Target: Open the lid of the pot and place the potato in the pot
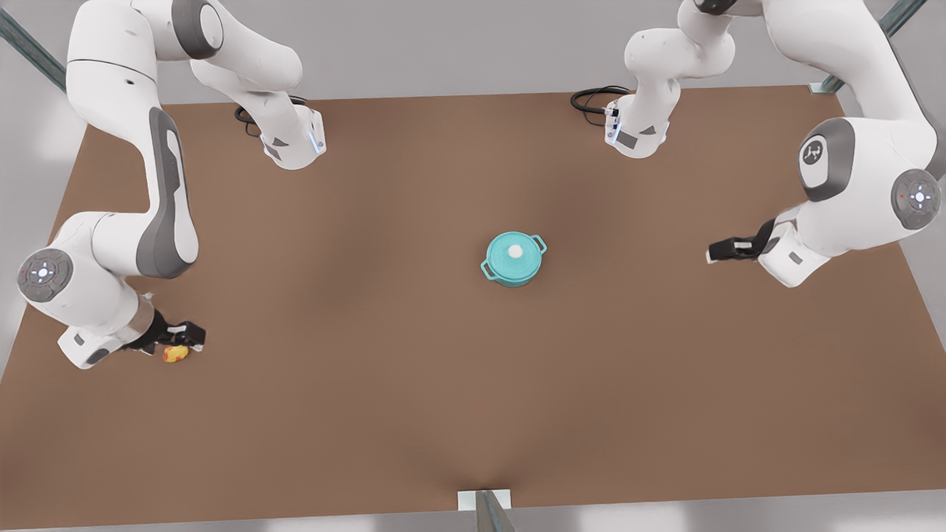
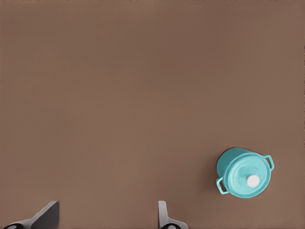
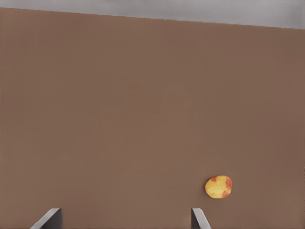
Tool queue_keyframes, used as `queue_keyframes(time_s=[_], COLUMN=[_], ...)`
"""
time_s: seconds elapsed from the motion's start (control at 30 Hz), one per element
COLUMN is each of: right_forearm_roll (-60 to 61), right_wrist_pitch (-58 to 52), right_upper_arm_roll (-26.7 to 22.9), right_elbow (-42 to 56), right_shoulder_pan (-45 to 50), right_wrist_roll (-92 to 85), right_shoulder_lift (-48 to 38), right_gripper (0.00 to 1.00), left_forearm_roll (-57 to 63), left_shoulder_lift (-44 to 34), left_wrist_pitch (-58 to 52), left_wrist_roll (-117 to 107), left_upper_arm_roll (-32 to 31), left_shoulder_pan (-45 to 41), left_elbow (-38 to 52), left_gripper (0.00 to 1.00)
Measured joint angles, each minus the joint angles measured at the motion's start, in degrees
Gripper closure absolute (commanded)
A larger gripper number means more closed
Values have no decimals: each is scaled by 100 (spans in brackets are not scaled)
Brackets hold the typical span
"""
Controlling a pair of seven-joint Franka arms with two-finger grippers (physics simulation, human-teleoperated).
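Note:
The teal pot (image 1: 508, 278) stands mid-table with its pot lid (image 1: 526, 247) on, white knob up. In the left wrist view the pot (image 2: 222, 185) and its lid (image 2: 239, 171) lie off to the right of my open left gripper (image 2: 106, 222). In the front view, that gripper (image 1: 714, 253) hovers far to the pot's right. The yellow-orange potato (image 1: 174, 354) lies near the table's edge on the front view's left. My right gripper (image 1: 186, 337) is just beside and above it, open (image 3: 125, 222). The potato (image 3: 218, 186) sits outside its fingers, off to one side.
The brown table (image 1: 384, 399) carries both arm bases at its far edge, each with a black cable (image 1: 591, 100). A metal post (image 1: 488, 510) stands at the near edge's middle.

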Motion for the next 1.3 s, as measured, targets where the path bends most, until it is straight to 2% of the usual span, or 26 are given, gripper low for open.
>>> queue_keyframes(time_s=[0.1, 0.23, 0.3, 0.4, 0.5, 0.57, 0.67, 0.73, 0.93, 1.1, 1.3], right_forearm_roll=[-14, -60, -129, -127, -39, -10, 13, 20, 0, -20, -113], right_wrist_pitch=[231, 325, 309, 385, 675, 892, 1265, 1515, 2139, 2505, 2718], right_upper_arm_roll=[-50, -86, -81, -103, -112, -119, -205, -283, -422, -510, -518], right_elbow=[-9, -26, -154, -1010, -1735, -1879, -1895, -1881, -1746, -1582, -1627], right_shoulder_pan=[-11, -2, 4, -30, -96, -282, -511, -532, -524, -690, -896], right_wrist_roll=[10, 561, 855, 1235, 1589, 1799, 2155, 2376, 3001, 3405, 3760], right_shoulder_lift=[-10, -54, -92, -348, -464, -366, -108, 64, 473, 873, 1310], right_gripper=[0, 0, 0, 0, 0, 0, 0, 0, 0, 0, 0], left_forearm_roll=[95, 302, 513, 746, 884, 960, 1167, 1239, 1457, 1703, 1790], left_shoulder_lift=[82, 727, 1081, 1541, 1775, 1821, 1258, 1161, 1284, 1055, 1035], left_wrist_pitch=[123, 590, 935, 1535, 2320, 2776, 3524, 3963, 4681, 5054, 5316], left_wrist_roll=[-3, -531, -928, -1677, -2510, -2988, -3497, -3778, -4445, -4790, -5014], left_upper_arm_roll=[-289, -1043, -1116, -1136, -1132, -1131, -1130, -1131, -1114, -1099, -1095], left_shoulder_pan=[-105, -1962, -2770, -3459, -3564, -3580, -3556, -3575, -3559, -3508, -3470], left_elbow=[49, 88, 62, -120, -475, -696, -1857, -2193, -2423, -2978, -3145], left_gripper=[0, 0, 0, 0, 0, 0, 0, 0, 0, 0, 0])
